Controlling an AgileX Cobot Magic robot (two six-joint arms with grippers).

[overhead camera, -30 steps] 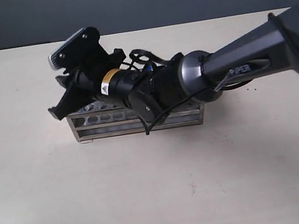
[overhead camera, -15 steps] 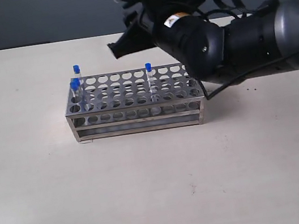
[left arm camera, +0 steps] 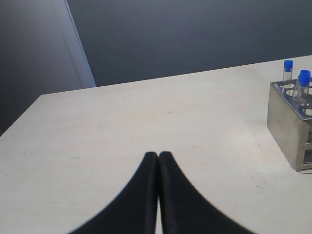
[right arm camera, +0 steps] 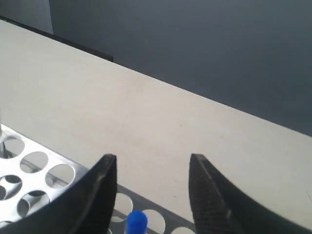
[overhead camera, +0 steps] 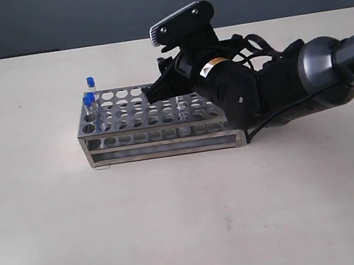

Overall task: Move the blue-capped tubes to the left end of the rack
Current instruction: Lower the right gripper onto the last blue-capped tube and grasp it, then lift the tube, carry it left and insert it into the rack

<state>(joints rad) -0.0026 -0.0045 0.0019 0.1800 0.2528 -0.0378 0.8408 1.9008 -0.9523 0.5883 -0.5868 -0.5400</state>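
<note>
The silver rack (overhead camera: 130,139) stands mid-table. Blue-capped tubes (overhead camera: 89,83) stand upright in its left-end holes; the left wrist view shows them (left arm camera: 288,65) at the rack's end wall (left arm camera: 287,127). My right gripper (overhead camera: 158,91) hangs low over the rack's middle, back row. It is open (right arm camera: 152,158), and one more tube's blue cap (right arm camera: 136,222) sits between its fingers, nearer one finger (right arm camera: 100,195), untouched. In the exterior view that tube's cap is hidden behind the gripper. My left gripper (left arm camera: 158,155) is shut and empty, above bare table, well off the rack's left end.
The rack's top plate (right arm camera: 29,170) shows several empty round holes. The beige table (overhead camera: 179,227) ends at a dark wall at the back (overhead camera: 142,2). The right arm's bulky body (overhead camera: 272,89) lies over the rack's right end.
The right arm has moved from over the rack's left end to its middle, so its open fingers now straddle the lone middle tube. The tubes at the left end have not moved.
</note>
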